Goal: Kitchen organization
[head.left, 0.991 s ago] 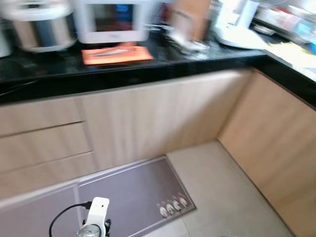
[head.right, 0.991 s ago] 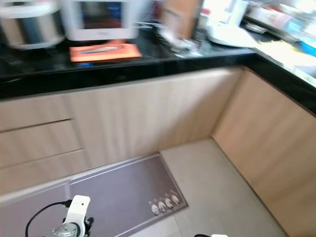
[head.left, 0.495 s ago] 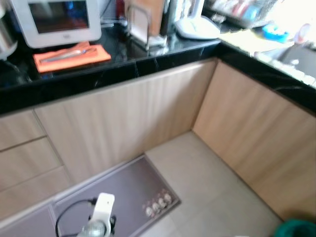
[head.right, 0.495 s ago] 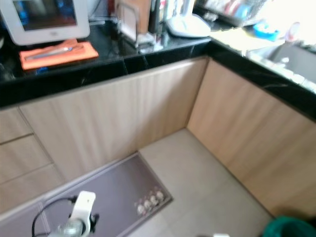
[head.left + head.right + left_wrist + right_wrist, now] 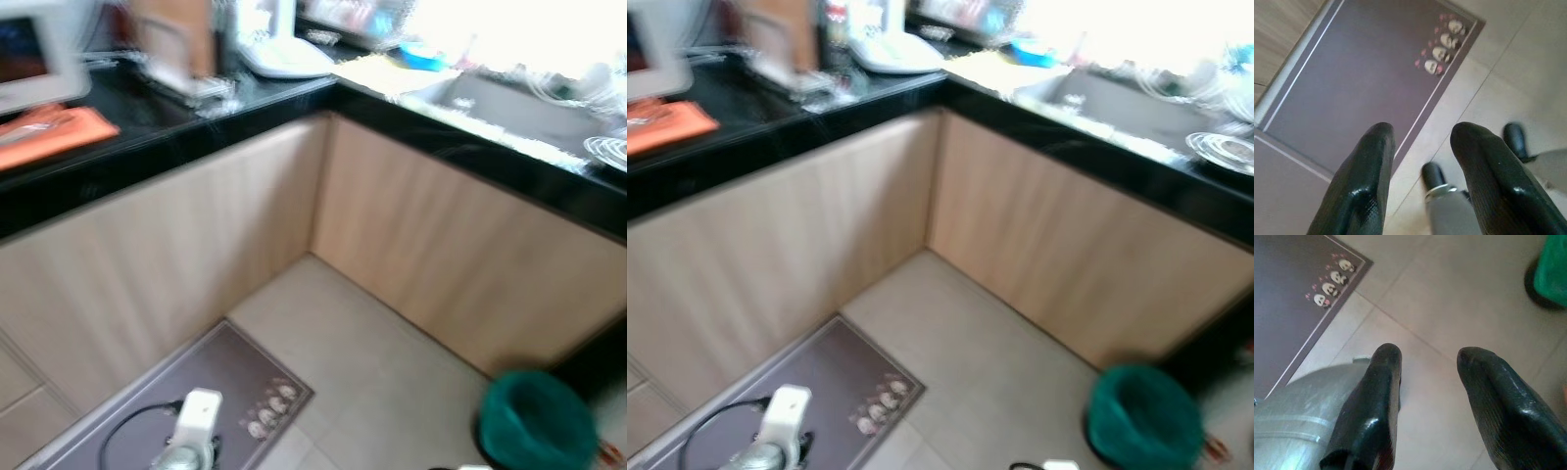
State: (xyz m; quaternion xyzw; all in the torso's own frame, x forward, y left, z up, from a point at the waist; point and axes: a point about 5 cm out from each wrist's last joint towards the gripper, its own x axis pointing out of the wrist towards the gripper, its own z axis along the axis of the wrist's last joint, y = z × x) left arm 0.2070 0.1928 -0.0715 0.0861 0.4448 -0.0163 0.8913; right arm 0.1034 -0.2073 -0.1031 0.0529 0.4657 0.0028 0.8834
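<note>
We observe the left hand [image 5: 1420, 181] hanging low, its 2 black fingers [image 5: 1359, 191] spread apart with nothing between them, above the edge of 1 dark floor mat [image 5: 1352, 73]. The mat carries 1 row of 4 small pale figures [image 5: 1442, 46] near its corner. We observe the right hand [image 5: 1425, 411] likewise hanging with its 2 fingers [image 5: 1374, 406] parted and empty, over pale floor tiles [image 5: 1459, 308]; the same mat corner lies beside it, and 1 green round container [image 5: 1555, 269] sits at the frame edge.

From the head views, which are blurred, the mat [image 5: 196, 392] lies on the tiled floor in front of light wood cabinet fronts [image 5: 176, 235] that meet in 1 inner corner. The green container [image 5: 537, 419] stands on the floor near the right-hand cabinet run, well apart from the mat.

Above the cabinets runs 1 black L-shaped worktop [image 5: 245, 108]. On its left run we count 1 orange cloth [image 5: 49, 132], 1 white appliance with a dark screen [image 5: 34, 59] just behind the cloth, 1 brown upright item [image 5: 176, 39], and 1 white base [image 5: 284, 59] near the corner. On the right run we count 1 sink [image 5: 509, 103] and 1 blue item [image 5: 421, 54] just before it. Further items behind are too blurred to count.
</note>
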